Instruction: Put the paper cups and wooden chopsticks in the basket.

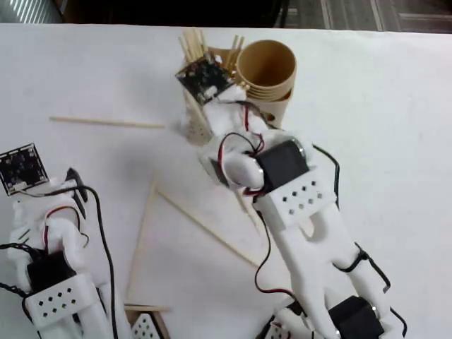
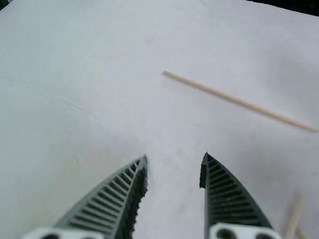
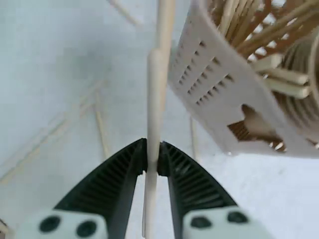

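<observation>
The right arm's wrist and its small dark circuit board (image 1: 205, 76) cover much of the white plastic basket with little slots (image 1: 199, 126), so you cannot see its floor from above. The stack of round tan paper cups (image 1: 267, 67) stands mouth up. Its bottom is hidden, but from the right wrist its curved rims look to be inside the basket wall. A bunch of thin wooden chopsticks (image 1: 192, 44) stands in the basket with the tips poking up and fanning out. The right claw (image 3: 153, 144) has black ribbed fingers. It is pinched shut on two pale smooth wooden chopsticks (image 3: 155, 89). Those sticks run straight out past the fingertips, close by the outside of the basket wall, and the far end of one is cut off. The left claw (image 2: 174, 157) has grey ribbed fingers. They are spread apart over the bare white desk (image 1: 367, 106) and hold nothing. Near it lies a long loose chopstick (image 2: 239, 101), flat on the desk. From above it lies sideways across the desk. Two more flat chopsticks (image 1: 208, 227) meet at one end like a tent. Some blurry stick ends show by the left claw, too fuzzy to count.
</observation>
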`<state>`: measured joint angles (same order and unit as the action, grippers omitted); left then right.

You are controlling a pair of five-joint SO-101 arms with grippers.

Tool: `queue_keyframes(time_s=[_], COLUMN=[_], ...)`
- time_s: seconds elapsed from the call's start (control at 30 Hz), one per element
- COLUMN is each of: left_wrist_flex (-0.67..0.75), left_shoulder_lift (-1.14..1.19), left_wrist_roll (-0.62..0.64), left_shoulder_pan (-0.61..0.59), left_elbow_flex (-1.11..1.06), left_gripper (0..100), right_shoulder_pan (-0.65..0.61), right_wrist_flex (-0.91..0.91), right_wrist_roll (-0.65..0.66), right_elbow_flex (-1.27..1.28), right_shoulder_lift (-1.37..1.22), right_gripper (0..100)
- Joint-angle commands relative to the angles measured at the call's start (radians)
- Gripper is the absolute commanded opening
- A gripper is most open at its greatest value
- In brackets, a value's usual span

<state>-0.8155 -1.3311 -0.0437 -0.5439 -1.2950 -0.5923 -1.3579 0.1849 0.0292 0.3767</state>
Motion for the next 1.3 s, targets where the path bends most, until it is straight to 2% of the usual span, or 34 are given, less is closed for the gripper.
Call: queue_keyframes(time_s=[0.0, 0.27, 0.5, 0.8, 0.93, 1.07, 1.27], left_wrist_flex=[0.021, 0.020, 0.020, 0.020, 0.020, 0.018, 0.018], left_shoulder_lift=[-0.013, -0.013, -0.013, -0.013, -0.013, -0.013, -0.013], left_wrist_roll=[-0.009, -0.009, -0.011, -0.011, -0.011, -0.011, -0.011], left_shoulder_pan=[-0.005, -0.005, -0.005, -0.005, -0.005, -0.005, -0.005], left_elbow_flex=[0.008, 0.006, 0.006, 0.006, 0.006, 0.006, 0.006], left_gripper=[18, 18, 18, 18, 18, 18, 18], right_shoulder_pan=[0.028, 0.117, 0.130, 0.143, 0.145, 0.145, 0.145], right_wrist_flex=[0.101, 0.441, 0.708, 1.064, 1.112, 1.081, 0.894], right_wrist_roll=[-0.057, -0.081, -0.081, -0.074, -0.074, -0.072, -0.072], right_elbow_flex=[-0.137, -0.173, -0.169, 0.100, 0.238, 0.292, 0.222], right_shoulder_lift=[0.036, 0.028, 0.027, 0.027, 0.027, 0.027, 0.028], right_gripper=[1.7, 1.8, 1.8, 1.8, 1.8, 2.4, 20.4])
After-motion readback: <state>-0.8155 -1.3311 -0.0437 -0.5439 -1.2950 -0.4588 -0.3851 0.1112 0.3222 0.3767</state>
